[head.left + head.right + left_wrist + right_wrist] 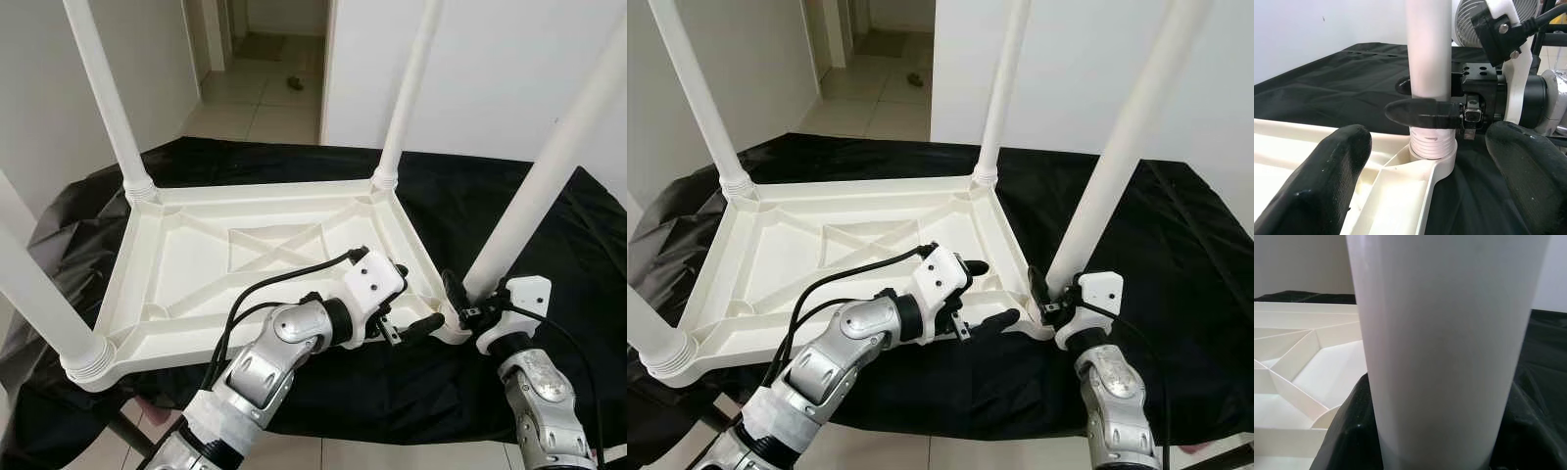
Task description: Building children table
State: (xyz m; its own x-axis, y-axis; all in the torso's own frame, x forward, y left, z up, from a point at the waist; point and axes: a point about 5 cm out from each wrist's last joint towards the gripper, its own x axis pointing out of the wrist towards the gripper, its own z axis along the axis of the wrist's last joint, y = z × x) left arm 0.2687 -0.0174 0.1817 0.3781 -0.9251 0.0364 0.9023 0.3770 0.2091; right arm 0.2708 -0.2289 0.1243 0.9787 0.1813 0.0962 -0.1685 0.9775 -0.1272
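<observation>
**At the near right corner, both grippers meet at one table leg**

Nearest the robot, at the near edge of the black-draped work surface (549,245), the right gripper (457,299) is clamped on the near right leg (534,186) low down, just above its threaded collar; in the left wrist view one black finger (1418,111) lies flat across the front of that leg, and in the right wrist view the white tube stands between the dark fingers, touching them; the jaws are closed on the leg. Just beside it the left gripper (407,313) reaches across from the robot's left with its two fingers spread apart, one above the tabletop's rim and one at the near edge; it grips nothing, and the left wrist view looks between its wide pads (1327,176) at the leg's socket (1432,156).

The white plastic children's table (245,250) lies upside down on the black cloth, its ribbed underside facing up, with an X-shaped brace in the middle; the near left leg (44,294) stands in its ringed socket at the near left corner; farther off, the far left leg (108,98) and far right leg (407,88) rise upright from the far corners.

Beyond the surface's far edge a tiled hallway floor (265,93) runs away between white walls (490,69).
</observation>
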